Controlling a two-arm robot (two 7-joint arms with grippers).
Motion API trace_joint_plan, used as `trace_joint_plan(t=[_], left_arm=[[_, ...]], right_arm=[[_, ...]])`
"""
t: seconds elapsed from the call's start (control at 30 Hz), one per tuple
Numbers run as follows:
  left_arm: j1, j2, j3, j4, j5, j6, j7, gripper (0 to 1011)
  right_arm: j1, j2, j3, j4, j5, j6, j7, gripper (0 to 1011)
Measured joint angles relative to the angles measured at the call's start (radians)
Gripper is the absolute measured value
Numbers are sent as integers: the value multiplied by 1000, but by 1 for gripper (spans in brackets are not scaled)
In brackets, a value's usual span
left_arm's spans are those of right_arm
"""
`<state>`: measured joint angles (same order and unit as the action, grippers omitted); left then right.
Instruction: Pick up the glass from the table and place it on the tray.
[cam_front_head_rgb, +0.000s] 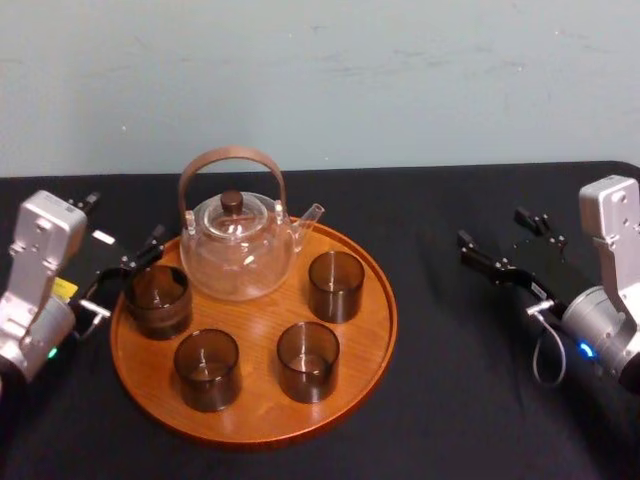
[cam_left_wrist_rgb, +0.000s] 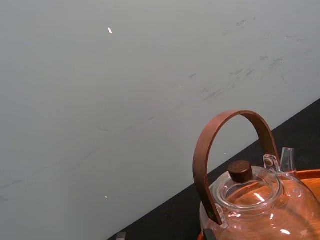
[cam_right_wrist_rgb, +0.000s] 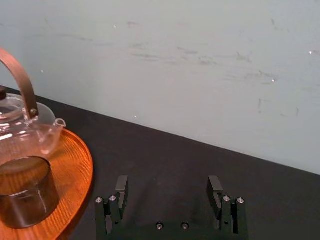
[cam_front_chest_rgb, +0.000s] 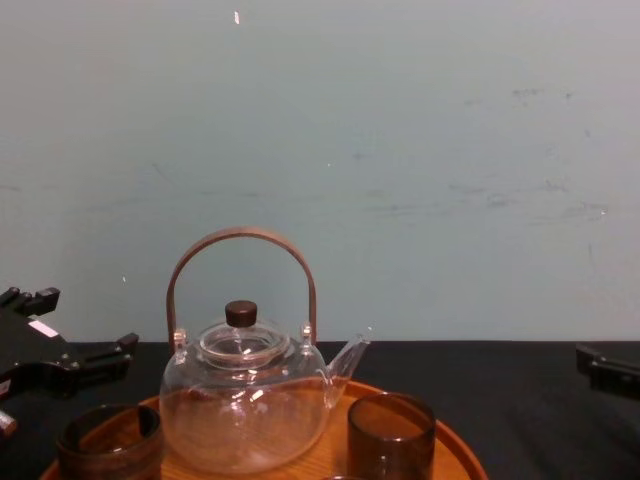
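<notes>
- Standing upright on the large round orange-brown wooden tray (cam_front_head_rgb: 255, 318), the short dark smoky glass cup (cam_front_head_rgb: 158, 300) nearest the left arm sits just inside the tray's left rim.
- The tray lies flat on the wide table (cam_front_head_rgb: 450, 400), which is covered in plain black.
- The left gripper (cam_front_head_rgb: 125, 222) hovers just beside the tray's left rim, close to that glass cup. Its two black fingers are spread apart and grip nothing.
- From the chest view its nearer finger sits above and behind the cup's rim. I cannot tell whether it brushes the glass.
- The left wrist view looks past the cup to the teapot's handle and lid.
- A clear round glass teapot (cam_front_head_rgb: 235, 250) with a brown arched handle and a dark knob on its lid stands at the back of the tray. Its spout points to the robot's right.
- Three more dark glass cups stand upright on the tray, well apart from one another: one to the right of the teapot (cam_front_head_rgb: 335, 285), one at front left (cam_front_head_rgb: 207, 368) and one at front right (cam_front_head_rgb: 308, 360).
- The right gripper (cam_front_head_rgb: 492, 226) is over the bare black cloth, well to the right of the tray. Its fingers are wide apart and hold nothing.
- A pale, scuffed wall (cam_front_head_rgb: 320, 80) rises behind the far edge of the table.
</notes>
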<state>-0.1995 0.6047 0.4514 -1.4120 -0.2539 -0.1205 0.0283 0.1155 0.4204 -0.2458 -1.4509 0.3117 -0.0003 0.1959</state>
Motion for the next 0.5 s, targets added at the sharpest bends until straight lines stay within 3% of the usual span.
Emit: trace_joint_plan(t=[0.5], left_arm=[[0, 0, 0, 0, 0, 0, 0, 1001]], right_arm=[[6, -12, 6, 18, -15, 13, 0, 1002]])
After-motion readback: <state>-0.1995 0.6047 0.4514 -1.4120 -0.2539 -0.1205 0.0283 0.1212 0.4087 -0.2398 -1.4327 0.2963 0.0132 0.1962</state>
